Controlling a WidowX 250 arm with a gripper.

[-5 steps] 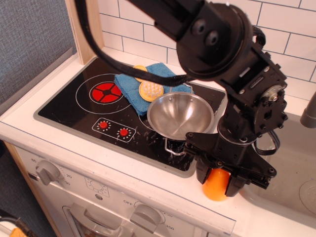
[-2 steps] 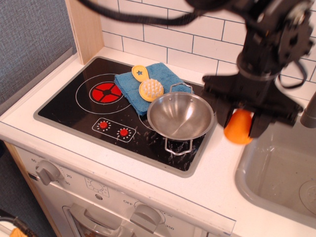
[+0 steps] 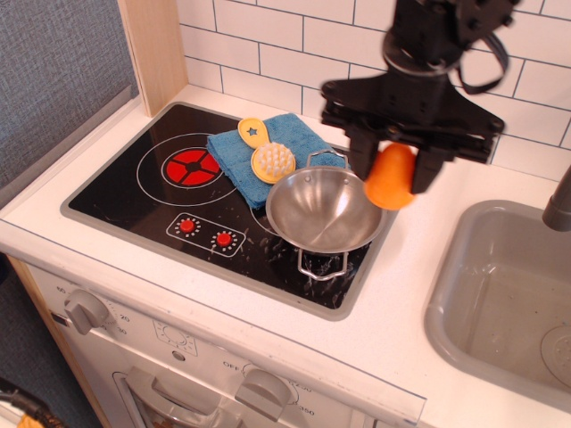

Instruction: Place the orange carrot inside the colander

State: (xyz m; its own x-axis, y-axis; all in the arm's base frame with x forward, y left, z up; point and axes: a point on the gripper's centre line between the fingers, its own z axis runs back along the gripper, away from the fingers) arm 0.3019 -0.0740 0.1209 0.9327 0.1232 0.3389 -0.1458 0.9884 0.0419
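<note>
The orange carrot [image 3: 391, 177] is a glossy orange cone held between my gripper's [image 3: 393, 171] black fingers, in the air. It hangs just above and to the right of the colander's right rim. The colander [image 3: 326, 209] is a shiny steel bowl with two wire loop handles. It stands empty on the black toy stove, at its right end. My gripper is shut on the carrot, with the arm reaching down from the top of the view.
A blue cloth [image 3: 263, 152] with a yellow bristle brush [image 3: 270, 159] lies just behind the colander. A grey sink basin [image 3: 500, 303] is at the right, with a faucet [image 3: 560, 203] at its edge. The tiled wall is behind; a wooden post [image 3: 156, 49] stands at the far left.
My gripper has lifted the carrot from the counter's front edge beside the sink and carried it back and left, up to the colander's right rim.
</note>
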